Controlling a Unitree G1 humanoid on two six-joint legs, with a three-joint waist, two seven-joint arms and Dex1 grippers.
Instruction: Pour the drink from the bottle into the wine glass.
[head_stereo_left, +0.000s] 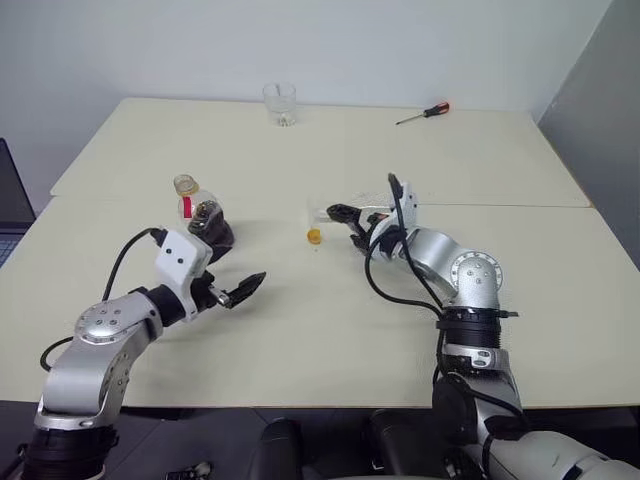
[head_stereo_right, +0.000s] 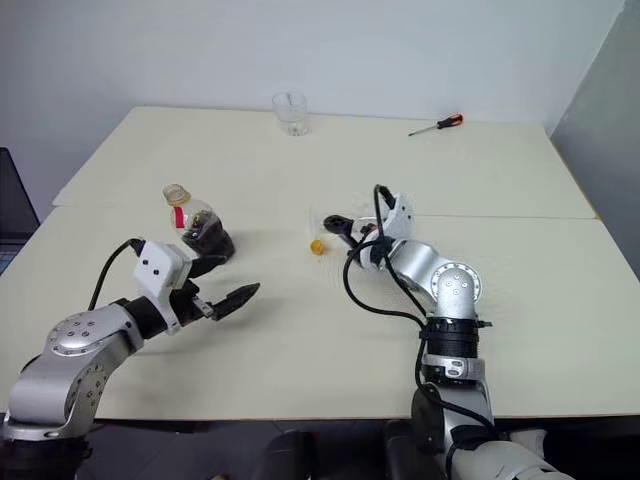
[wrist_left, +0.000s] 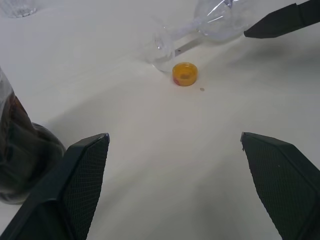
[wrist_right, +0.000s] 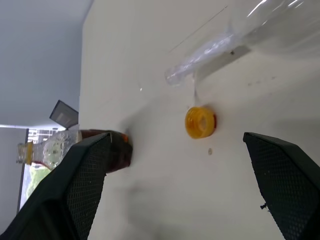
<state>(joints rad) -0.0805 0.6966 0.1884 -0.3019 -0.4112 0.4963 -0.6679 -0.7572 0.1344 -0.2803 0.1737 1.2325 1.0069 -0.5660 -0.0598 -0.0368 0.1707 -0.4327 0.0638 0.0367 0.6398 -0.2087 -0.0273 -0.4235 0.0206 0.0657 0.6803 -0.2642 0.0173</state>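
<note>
Tabletop (head_stereo_left: 300, 330): bottle (head_stereo_left: 205, 222) beside left tool (head_stereo_left: 240, 288).

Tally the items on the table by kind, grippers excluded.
Bottle, uncapped, part full of dark drink: 1
Wine glass, lying on its side: 1
Tumbler: 1
Yellow cap, loose: 1
Screwdriver: 1
Total: 5

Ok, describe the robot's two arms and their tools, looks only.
Both arms are silver-grey metal with round joint housings and black cuffs, and loose black cables loop along each. The left tool has two black, tapering fingers with cross-hatched pads behind a white block marked with two dark dots. The right tool has matching black fingers on a white mount.
</note>
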